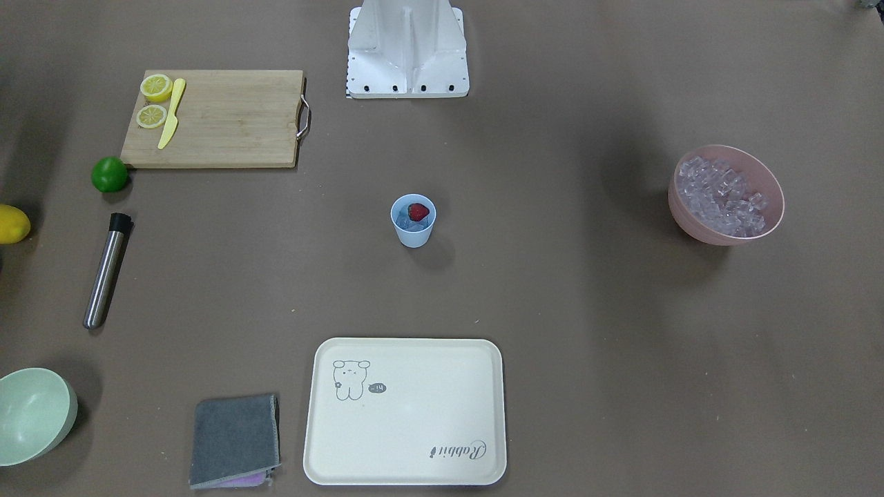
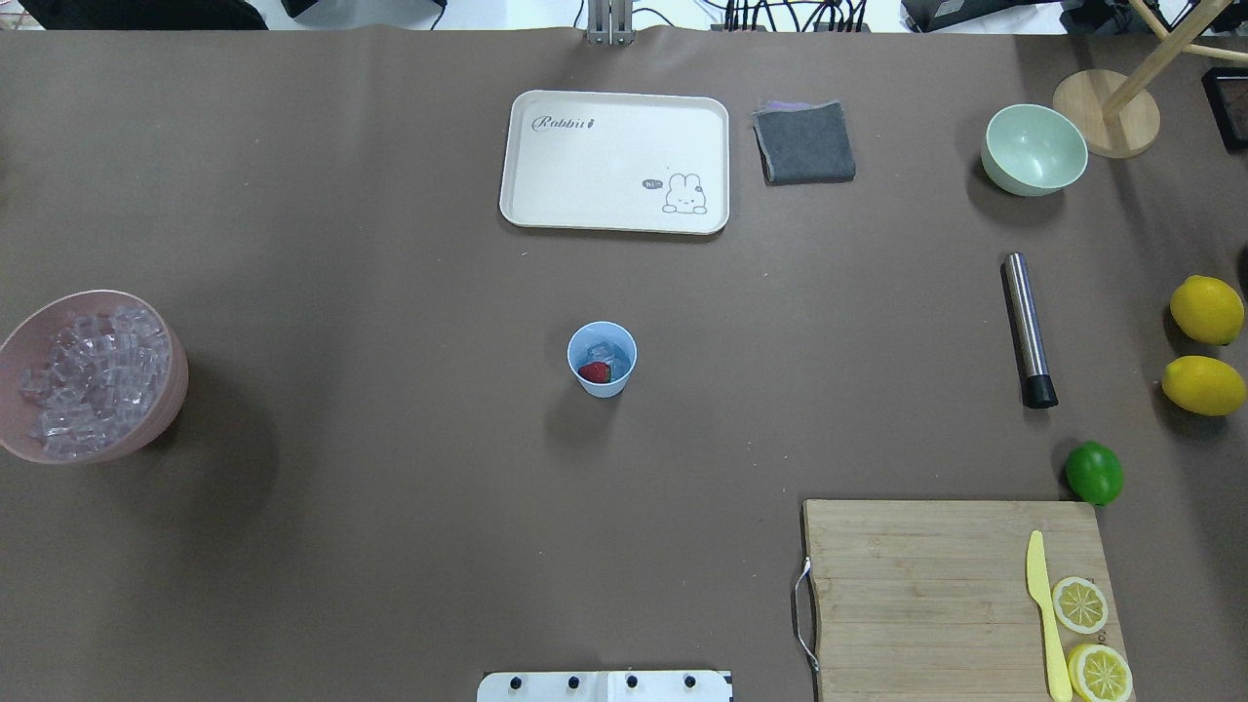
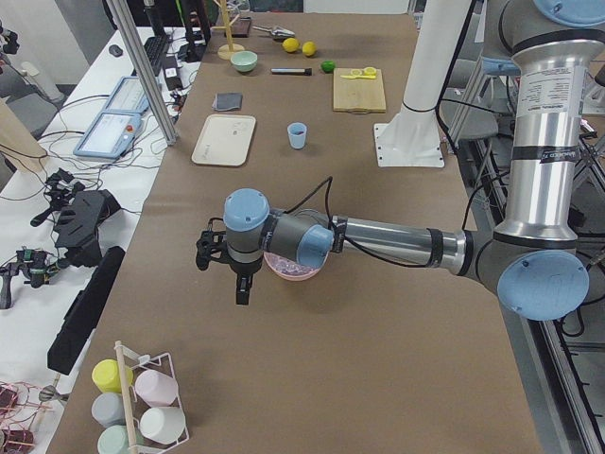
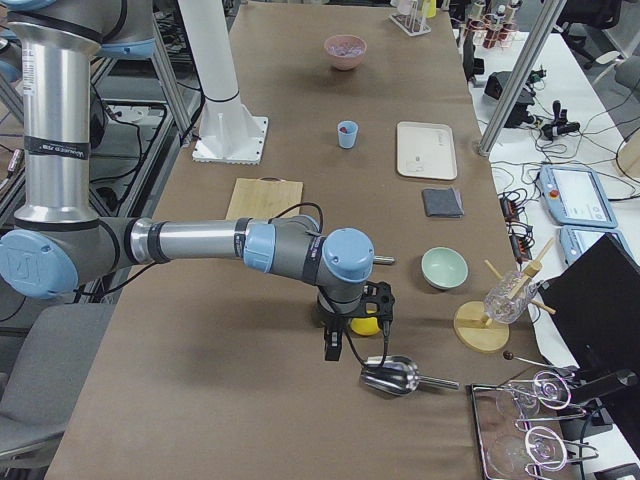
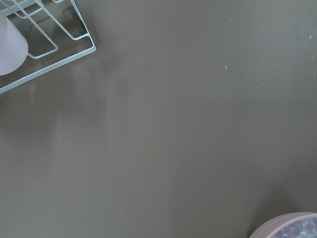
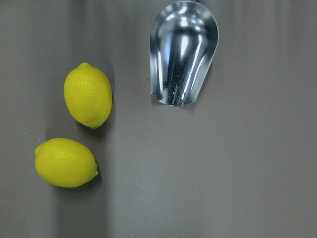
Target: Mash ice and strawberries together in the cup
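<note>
The light blue cup [image 2: 602, 359] [image 1: 413, 224] stands upright mid-table. Inside it a red strawberry [image 2: 595, 371] [image 1: 418, 212] lies on a few clear ice cubes [image 2: 606, 349]. More ice [image 2: 86, 375] fills the pink bowl [image 1: 690, 224] at the table's left end. My left gripper [image 3: 241, 288] hangs beside that bowl, far from the cup; the left side view alone shows it, so I cannot tell its state. My right gripper [image 4: 333, 345] hovers over two lemons [image 6: 87, 94] at the other end, seen only from the side; its state is also unclear.
A steel muddler [image 2: 1027, 330] lies right of the cup. Near it are a lime [image 2: 1094, 473], a cutting board [image 2: 916, 585] with lemon slices and a yellow knife, a green bowl [image 2: 1033, 148], a grey cloth [image 2: 804, 143], a cream tray [image 2: 546, 175] and a metal scoop [image 6: 183, 54].
</note>
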You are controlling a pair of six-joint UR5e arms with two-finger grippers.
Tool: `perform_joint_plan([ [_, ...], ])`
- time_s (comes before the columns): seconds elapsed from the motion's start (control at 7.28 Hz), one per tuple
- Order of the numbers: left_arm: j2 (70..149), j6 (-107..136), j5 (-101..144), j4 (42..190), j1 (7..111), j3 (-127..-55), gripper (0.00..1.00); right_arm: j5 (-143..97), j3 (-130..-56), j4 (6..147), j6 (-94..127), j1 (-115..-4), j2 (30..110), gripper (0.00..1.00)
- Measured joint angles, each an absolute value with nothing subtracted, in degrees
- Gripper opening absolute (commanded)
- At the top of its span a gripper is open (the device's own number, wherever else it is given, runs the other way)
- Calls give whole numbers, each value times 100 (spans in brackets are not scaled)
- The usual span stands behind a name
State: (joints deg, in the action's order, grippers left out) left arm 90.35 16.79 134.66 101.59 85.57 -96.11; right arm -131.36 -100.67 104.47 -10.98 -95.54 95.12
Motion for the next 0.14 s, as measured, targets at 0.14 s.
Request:
perform_joint_plan([
  [0.14,9053,1684,13460,10160,8553,-9589,98,-13151,-10070,10446,-1099,-9554,9512,100],
])
